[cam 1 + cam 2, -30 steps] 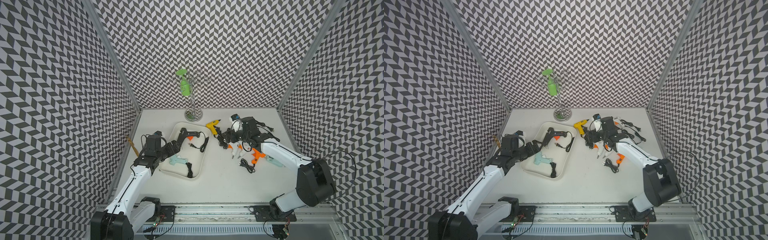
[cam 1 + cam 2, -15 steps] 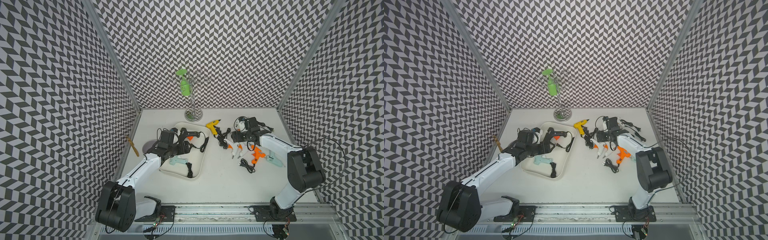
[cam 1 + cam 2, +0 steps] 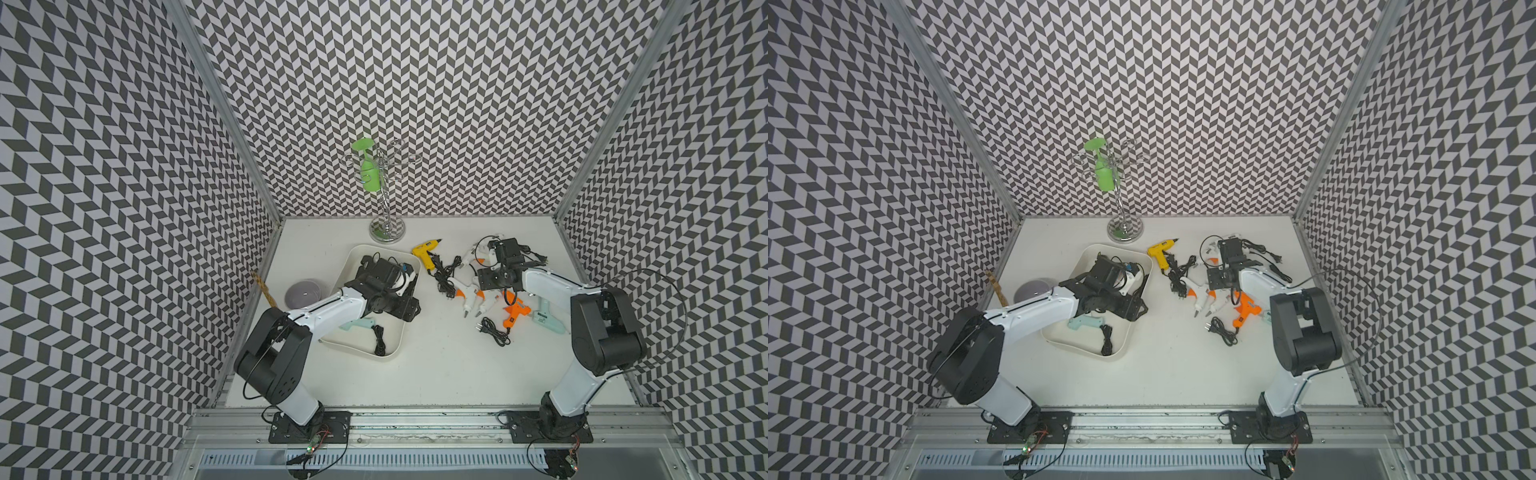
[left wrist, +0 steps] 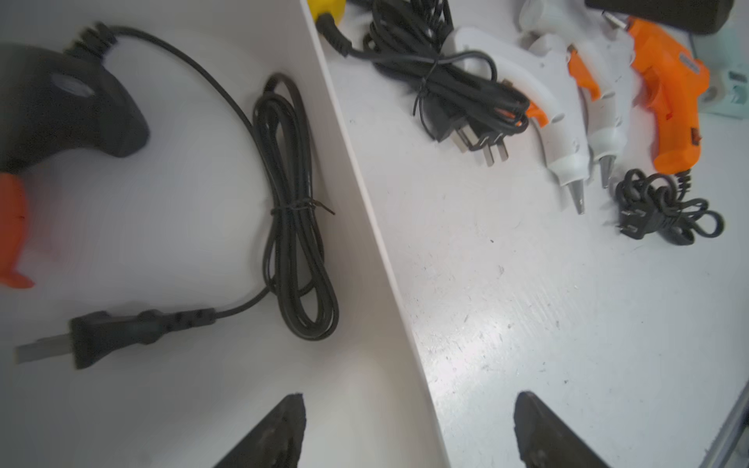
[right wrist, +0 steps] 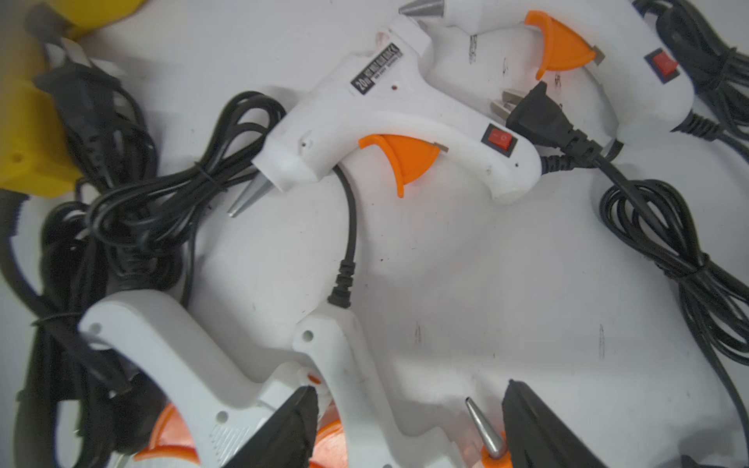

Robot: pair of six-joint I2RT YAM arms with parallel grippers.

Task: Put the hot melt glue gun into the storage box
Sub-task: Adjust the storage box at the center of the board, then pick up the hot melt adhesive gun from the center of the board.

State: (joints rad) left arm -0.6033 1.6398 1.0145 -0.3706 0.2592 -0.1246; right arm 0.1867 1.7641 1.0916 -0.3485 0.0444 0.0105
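The cream-white storage box [image 3: 390, 355] [image 3: 1117, 353] holds a black glue gun [image 4: 77, 105] with its bundled cord [image 4: 292, 227] and a teal glue gun [image 3: 359, 325]. My left gripper [image 3: 409, 309] [image 4: 409, 399] hangs open over the box's right wall [image 4: 364, 202], one finger on each side, holding nothing. To the right, loose glue guns lie on the table: yellow [image 3: 424, 252], orange [image 3: 514, 314], teal [image 3: 548, 318] and several white ones [image 5: 389, 121]. My right gripper [image 3: 490, 286] [image 5: 409, 393] is open, its fingers on either side of one white gun's body [image 5: 348, 364].
A metal stand [image 3: 386, 230] with a green glass [image 3: 370, 178] rises at the back. A grey round dish [image 3: 302, 293] and a wooden stick [image 3: 264, 286] lie left of the box. Black cords [image 3: 446, 276] tangle among the loose guns.
My left gripper swung from the box's left side across to its right wall. The right gripper shifted slightly nearer over the white guns, and its jaws narrowed a little.
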